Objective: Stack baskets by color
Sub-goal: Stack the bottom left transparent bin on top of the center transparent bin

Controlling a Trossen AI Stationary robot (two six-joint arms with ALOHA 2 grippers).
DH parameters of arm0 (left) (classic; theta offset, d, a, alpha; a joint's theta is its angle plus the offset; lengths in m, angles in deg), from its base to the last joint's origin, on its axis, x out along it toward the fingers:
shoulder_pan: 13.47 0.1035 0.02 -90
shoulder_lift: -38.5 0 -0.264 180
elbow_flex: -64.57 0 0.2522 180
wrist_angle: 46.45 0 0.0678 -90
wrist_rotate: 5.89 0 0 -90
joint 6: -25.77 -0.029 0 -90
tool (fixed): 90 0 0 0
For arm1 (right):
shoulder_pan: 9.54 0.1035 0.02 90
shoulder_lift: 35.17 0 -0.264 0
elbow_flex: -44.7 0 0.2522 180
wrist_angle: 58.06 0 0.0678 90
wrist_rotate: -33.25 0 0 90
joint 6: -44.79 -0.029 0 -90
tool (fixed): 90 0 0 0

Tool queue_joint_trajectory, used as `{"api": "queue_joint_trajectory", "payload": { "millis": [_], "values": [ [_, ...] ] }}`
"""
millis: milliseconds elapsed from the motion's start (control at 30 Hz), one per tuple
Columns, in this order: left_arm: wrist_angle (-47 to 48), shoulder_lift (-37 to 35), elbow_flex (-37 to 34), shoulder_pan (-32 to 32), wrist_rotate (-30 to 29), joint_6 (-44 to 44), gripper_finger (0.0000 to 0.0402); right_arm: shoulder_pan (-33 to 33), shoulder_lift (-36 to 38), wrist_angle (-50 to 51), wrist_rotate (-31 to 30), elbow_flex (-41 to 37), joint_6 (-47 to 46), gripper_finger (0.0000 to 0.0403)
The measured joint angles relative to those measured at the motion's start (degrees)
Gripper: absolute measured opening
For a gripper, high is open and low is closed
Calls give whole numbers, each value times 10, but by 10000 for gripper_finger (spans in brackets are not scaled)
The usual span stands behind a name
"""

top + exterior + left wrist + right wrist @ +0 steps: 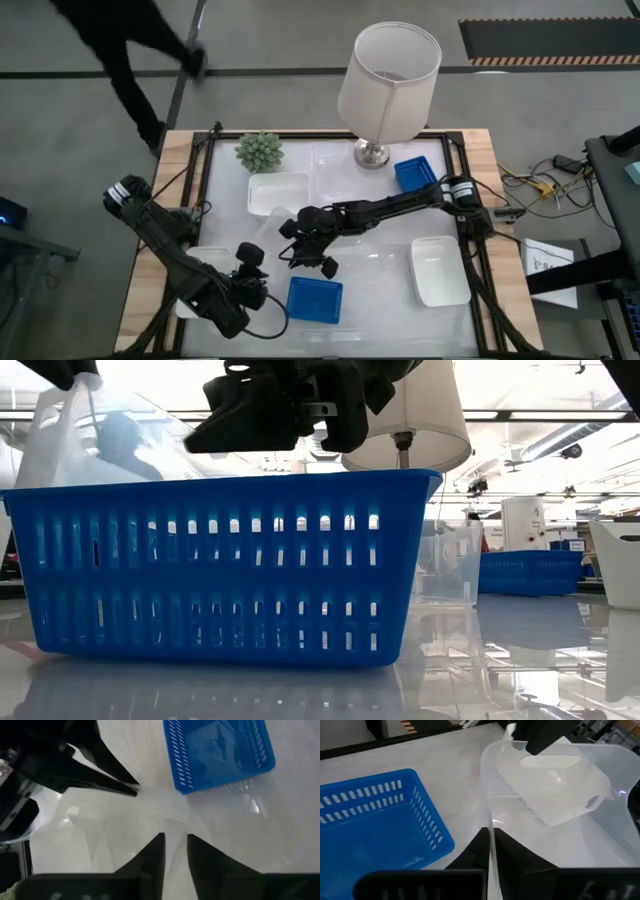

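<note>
A clear basket (555,785) hangs tilted above the table between my two grippers, showing at the upper left in the low view (100,440). My right gripper (490,837) is shut on its rim. My left gripper (176,842) stands at the opposite rim, its fingers slightly apart with the thin clear wall between them. In the high view both grippers meet near the table's middle, left gripper (250,262) and right gripper (298,250). A blue basket (315,300) rests on its bottom on the table just in front of them. My right gripper pinches the clear basket's rim (489,822) between its two fingers, a single thin wall. The fingers come slanting down from the table's right side. The basket is lifted clear of the table and tilted.
A second blue basket (415,173) sits at the back right beside the lamp (388,80). White baskets lie at the back middle (278,192) and front right (440,270); a pale one (195,270) lies under the left arm. A green plant (260,150) stands far left.
</note>
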Motion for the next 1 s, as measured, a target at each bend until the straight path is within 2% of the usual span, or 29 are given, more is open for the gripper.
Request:
{"api": "queue_joint_trajectory", "payload": {
  "millis": [167, 300, 467, 600, 833, 1000],
  "values": [
    [1, -16, 0, -2, -7, -1, 120, 5, 6, -3, -31, 0, -6, 8],
    [7, -46, 0, -4, -4, -12, 144, 13, 19, -1, -64, 0, -8, 8],
    [32, -97, -4, -5, -23, -15, 150, 28, 49, 17, -177, 0, -19, 8],
    [37, -139, -10, -10, -107, -26, 150, 35, 78, 57, -259, 1, -61, 8],
    [14, -203, -55, -11, -330, -26, 150, 42, 137, 145, -393, 1, -172, 8],
    [-24, -227, -105, -11, -425, -26, 150, 42, 173, 264, -401, 1, -273, 8]
  ]
}}
